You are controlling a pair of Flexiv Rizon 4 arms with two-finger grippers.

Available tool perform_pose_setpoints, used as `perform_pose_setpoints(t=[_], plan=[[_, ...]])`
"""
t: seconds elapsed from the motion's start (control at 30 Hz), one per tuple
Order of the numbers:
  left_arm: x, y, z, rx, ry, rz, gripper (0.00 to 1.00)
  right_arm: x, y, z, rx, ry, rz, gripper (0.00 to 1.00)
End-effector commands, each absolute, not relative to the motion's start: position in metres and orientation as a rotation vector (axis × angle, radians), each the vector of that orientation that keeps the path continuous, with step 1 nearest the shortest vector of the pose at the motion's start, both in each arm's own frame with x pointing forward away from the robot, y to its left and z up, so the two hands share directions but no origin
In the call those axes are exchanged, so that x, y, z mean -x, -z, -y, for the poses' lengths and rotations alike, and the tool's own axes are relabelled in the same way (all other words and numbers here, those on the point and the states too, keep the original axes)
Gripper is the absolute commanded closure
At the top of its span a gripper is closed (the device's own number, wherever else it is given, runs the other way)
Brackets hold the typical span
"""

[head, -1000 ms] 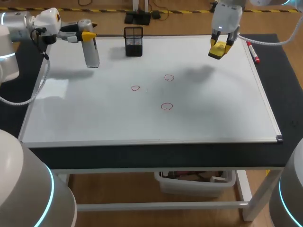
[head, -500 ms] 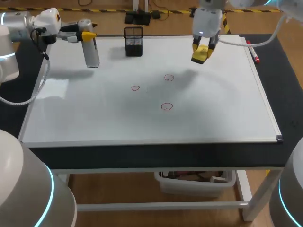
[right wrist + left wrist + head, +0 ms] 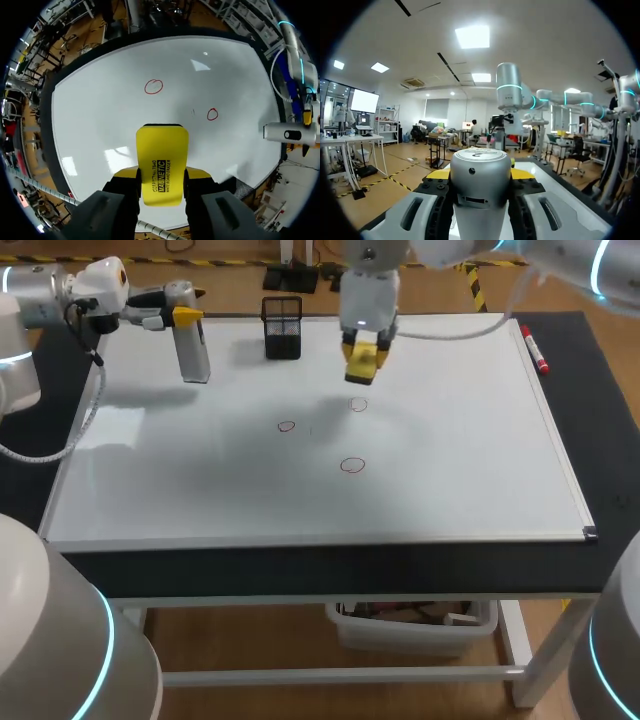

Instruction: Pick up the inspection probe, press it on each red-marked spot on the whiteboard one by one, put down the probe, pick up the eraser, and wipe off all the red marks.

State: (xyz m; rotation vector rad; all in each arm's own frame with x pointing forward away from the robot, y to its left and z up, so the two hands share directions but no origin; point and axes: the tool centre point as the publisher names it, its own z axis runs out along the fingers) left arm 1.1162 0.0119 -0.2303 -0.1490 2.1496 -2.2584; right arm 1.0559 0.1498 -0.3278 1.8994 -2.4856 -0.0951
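The yellow block eraser is pinched from both sides in the right jaws. It hangs well above the big whiteboard, right by the far red ring. A left red ring and a near red ring are on the board too. The left jaws are closed around the silver tube-shaped probe, off at the far left corner. I think wiping comes next. Bring the eraser down flat, press softly, and rub across the whole ring so no red is left.
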Motion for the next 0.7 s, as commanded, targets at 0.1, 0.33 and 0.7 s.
perform_pose_setpoints(t=[0.1, 0.33, 0.7], plan=[[-1.116, 0.229, -0.012, 0.149, 2.258, -2.149, 1.0, -1.059, 0.334, -0.191, -1.993, 0.008, 2.37, 1.0], [-1.116, 0.229, -0.012, 0.149, 2.258, -2.149, 1.0, -1.051, 0.345, -0.229, -2.115, -0.014, 2.268, 1.0], [-1.116, 0.229, -0.012, 0.149, 2.258, -2.149, 1.0, -1.02, 0.376, -0.276, -2.241, -0.059, 2.169, 1.0]])
